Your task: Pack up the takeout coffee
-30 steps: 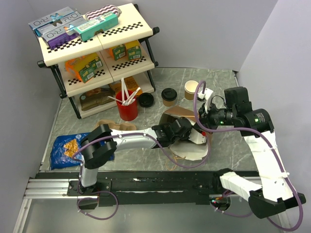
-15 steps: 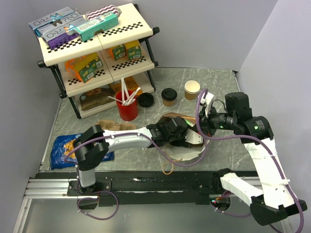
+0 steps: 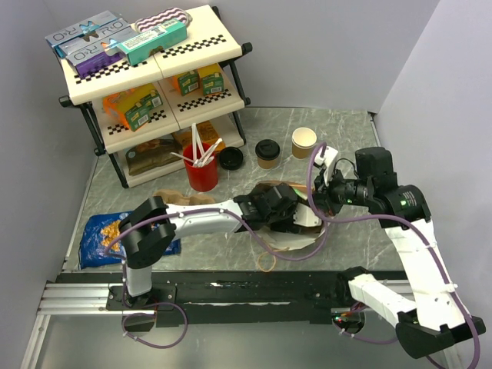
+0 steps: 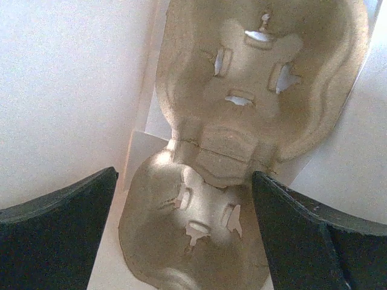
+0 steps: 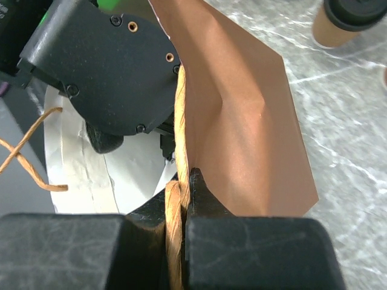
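Takeout coffee (image 3: 267,152) stands upright on the table (image 3: 354,123), upper middle of the overhead view. It sits between a loose black lid (image 3: 231,158) and the lidless cup (image 3: 304,142), untouched and well apart from both arms.

Below it, at the centre of the frame, the paper bag (image 3: 296,240) is held open. The left gripper (image 4: 184,175) is down inside it with its jaws spread wide over a pulp cup carrier (image 4: 254,90). I cannot tell whether the fingers touch the carrier. The right gripper (image 5: 181,187) is pinched tight on the twine handle (image 5: 179,133) and the bag's brown rim.

From where I stand, 3 things could go wrong:
- If that pinch slips, the mouth could sag over the carrier.
- The left fingers could catch the carrier on the way out and drag it askew, so a cup set in it would tip.
- Reaching for the coffee, the arm could knock the lidless cup beside it, or squeeze the paper wall hard enough to pop the lid.
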Motion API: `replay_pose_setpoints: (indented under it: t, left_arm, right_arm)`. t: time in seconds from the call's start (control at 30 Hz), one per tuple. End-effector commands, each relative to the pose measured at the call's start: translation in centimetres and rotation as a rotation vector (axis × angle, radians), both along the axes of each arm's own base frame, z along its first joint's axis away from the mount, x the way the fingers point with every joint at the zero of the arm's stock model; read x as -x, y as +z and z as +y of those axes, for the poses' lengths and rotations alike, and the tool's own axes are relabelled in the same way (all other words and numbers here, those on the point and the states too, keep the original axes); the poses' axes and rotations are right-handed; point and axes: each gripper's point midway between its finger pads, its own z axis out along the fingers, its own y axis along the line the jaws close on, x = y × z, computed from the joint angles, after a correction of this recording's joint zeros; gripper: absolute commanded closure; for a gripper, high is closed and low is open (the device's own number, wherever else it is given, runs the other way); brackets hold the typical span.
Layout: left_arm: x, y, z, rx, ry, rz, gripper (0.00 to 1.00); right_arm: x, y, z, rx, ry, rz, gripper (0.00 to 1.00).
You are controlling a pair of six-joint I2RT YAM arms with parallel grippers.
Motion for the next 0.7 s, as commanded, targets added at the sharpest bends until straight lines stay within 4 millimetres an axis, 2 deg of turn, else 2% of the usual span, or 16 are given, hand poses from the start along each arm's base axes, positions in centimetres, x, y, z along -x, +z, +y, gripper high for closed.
replay_pose_setpoints:
  t: [0.0, 0.03, 0.1, 0.13, 0.17, 0.27, 0.43, 0.5, 0.53, 0.57, 0.63, 0.67]
  left_arm:
    - [-3.6, 4.3, -1.0, 0.111, 0.093, -0.086, 0.02]
    - [-3.6, 4.3, -0.9, 0.102, 0.09, -0.087, 0.05]
    - [-3.5, 4.2, -0.9, 0.094, 0.079, -0.086, 0.34]
    - [-3.4, 4.3, -0.9, 0.097, 0.078, -0.087, 0.71]
    - [-3.5, 4.2, -0.8, 0.099, 0.081, -0.085, 0.8]
    - [-3.4, 4.2, -0.7, 0.099, 0.081, -0.085, 0.97]
    - [-2.6, 5.0, -0.6, 0.135, 0.061, -0.06, 0.99]
    - [-1.4, 5.7, -0.7, 0.171, 0.006, -0.015, 0.99]
    - [-1.1, 6.2, -0.7, 0.192, -0.002, -0.009, 0.99]
    - [-0.4, 7.6, -0.8, 0.241, -0.026, 0.008, 0.99]
    - [1.0, 8.1, -0.6, 0.273, -0.077, 0.052, 0.99]
    - [1.7, 10.0, -0.3, 0.324, -0.102, 0.061, 0.99]
  right_arm:
    - [1.8, -0.7, -0.9, 0.043, -0.014, 0.079, 1.0]
    - [1.7, -0.6, -1.0, 0.049, -0.022, 0.072, 1.0]
    - [1.8, -0.5, -0.9, 0.043, -0.015, 0.072, 1.0]
    - [1.8, -0.3, -0.7, 0.034, -0.014, 0.074, 1.0]
    - [1.8, -0.2, -0.7, 0.028, -0.01, 0.073, 1.0]
    - [1.3, -0.2, -0.7, 0.033, -0.028, 0.071, 1.0]
    - [0.4, -0.4, -1.5, 0.069, -0.076, 0.046, 1.0]
    - [0.3, -0.5, -1.9, 0.085, -0.091, 0.037, 1.0]
    - [0.2, -0.7, -2.0, 0.091, -0.096, 0.036, 1.0]
    - [0.3, -0.7, -2.1, 0.091, -0.098, 0.03, 1.0]
    - [0.3, -0.8, -2.1, 0.089, -0.101, 0.025, 1.0]
    - [0.3, -0.9, -2.2, 0.089, -0.105, 0.019, 1.0]
